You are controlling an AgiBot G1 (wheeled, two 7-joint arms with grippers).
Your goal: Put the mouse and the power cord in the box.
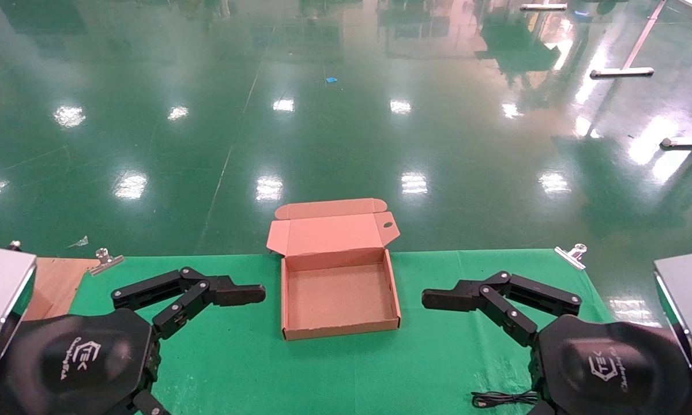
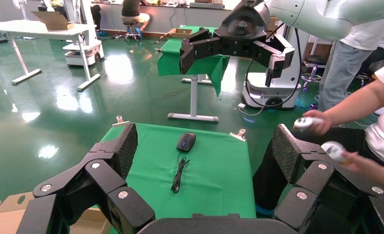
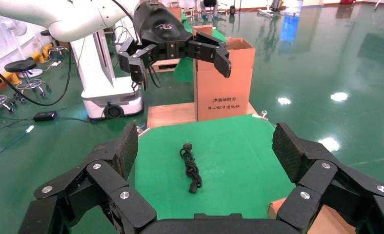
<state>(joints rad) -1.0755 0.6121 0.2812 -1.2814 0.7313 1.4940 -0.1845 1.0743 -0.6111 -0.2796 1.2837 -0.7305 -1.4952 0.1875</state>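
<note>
Hovering at the lower left of the head view, your left gripper [image 1: 207,300] has its jaws spread wide and holds nothing; your right gripper [image 1: 478,300] mirrors it at the lower right, jaws likewise spread and empty. Between them, at the centre of the frame, you have the box [image 1: 339,331] on the green worktop [image 1: 236,357], its lid thrown back toward the far edge and its tray bare. In the left wrist view the mouse [image 2: 186,141] lies near the middle of the frame between the spread fingers [image 2: 124,146], its thin cable trailing toward the camera. In the right wrist view the power cord [image 3: 192,167] lies in a loose bundle at the centre of the frame. A tall brown carton [image 3: 224,80] stands beyond it in the upper middle.
</note>
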